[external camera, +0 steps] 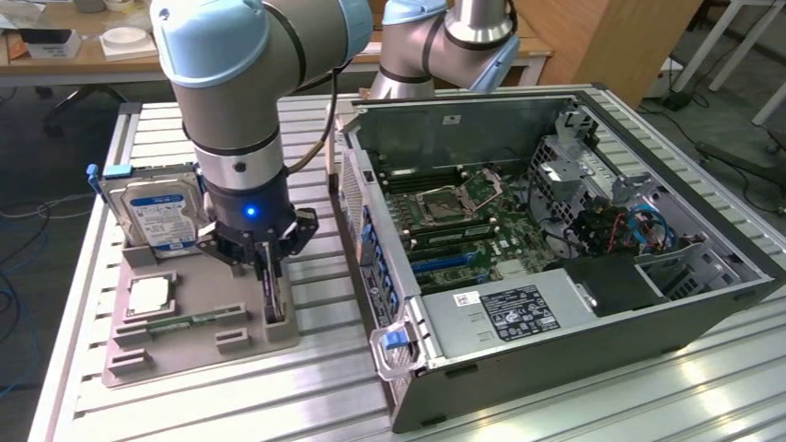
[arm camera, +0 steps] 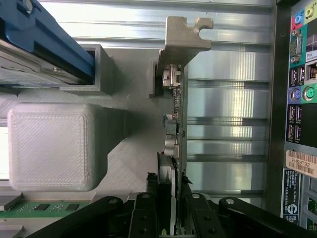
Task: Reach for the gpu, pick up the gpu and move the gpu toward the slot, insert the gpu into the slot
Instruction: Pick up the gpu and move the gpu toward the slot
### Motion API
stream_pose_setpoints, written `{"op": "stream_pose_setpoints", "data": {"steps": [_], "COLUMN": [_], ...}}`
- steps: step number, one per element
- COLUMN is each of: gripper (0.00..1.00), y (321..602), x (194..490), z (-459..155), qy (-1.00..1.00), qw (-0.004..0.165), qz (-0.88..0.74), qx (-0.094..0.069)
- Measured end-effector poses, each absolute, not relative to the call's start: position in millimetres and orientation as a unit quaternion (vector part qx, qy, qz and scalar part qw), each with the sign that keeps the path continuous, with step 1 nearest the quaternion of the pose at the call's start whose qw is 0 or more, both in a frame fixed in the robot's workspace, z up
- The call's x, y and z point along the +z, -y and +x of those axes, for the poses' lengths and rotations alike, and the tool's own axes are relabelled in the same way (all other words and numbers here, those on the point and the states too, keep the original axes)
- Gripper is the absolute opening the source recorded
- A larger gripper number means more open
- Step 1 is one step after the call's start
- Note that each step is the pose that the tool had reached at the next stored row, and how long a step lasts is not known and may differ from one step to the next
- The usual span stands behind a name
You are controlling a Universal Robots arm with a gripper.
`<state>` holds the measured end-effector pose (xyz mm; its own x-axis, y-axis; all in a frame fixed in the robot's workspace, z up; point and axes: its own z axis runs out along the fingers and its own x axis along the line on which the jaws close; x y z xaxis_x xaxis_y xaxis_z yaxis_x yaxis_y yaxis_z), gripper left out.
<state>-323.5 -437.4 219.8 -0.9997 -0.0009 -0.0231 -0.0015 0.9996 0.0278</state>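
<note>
- The gpu (external camera: 272,296) stands on edge in a groove of the grey holder tray (external camera: 209,348), lower left of the exterior view. That's well apart from the blue slot (external camera: 448,264) inside the open PC case (external camera: 577,354) at centre-right.
- The hand (external camera: 264,269) is right down on it. In the wrist view the black fingers (arm camera: 148,210) sit against both faces of the card, so it looks like the hand is pinching the gpu's upper edge. The card isn't out of the tray yet.
- Risk one, imo: the grip looks to be away from the silver bracket (arm camera: 182,34) end. A thin card held off-centre could tilt or swing once it's free of the groove.
- Risk two: if it comes up crooked, it could bind in the groove and drag the tray across the counter (external camera: 319,396).
- Risk three: the bracket sits just beside a tray post, so it could snag there.
- The hard drive (external camera: 154,216) stands near the arm, at the upper left of the tray, and could get bumped.
</note>
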Motion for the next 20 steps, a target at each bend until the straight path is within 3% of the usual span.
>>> {"op": "stream_pose_setpoints", "data": {"steps": [20], "gripper": [0.27], "y": [437.3], "x": [222.4], "z": [-323.6], "qy": [-1.0], "qw": [0.012], "qz": [-0.001], "qx": [0.016]}}
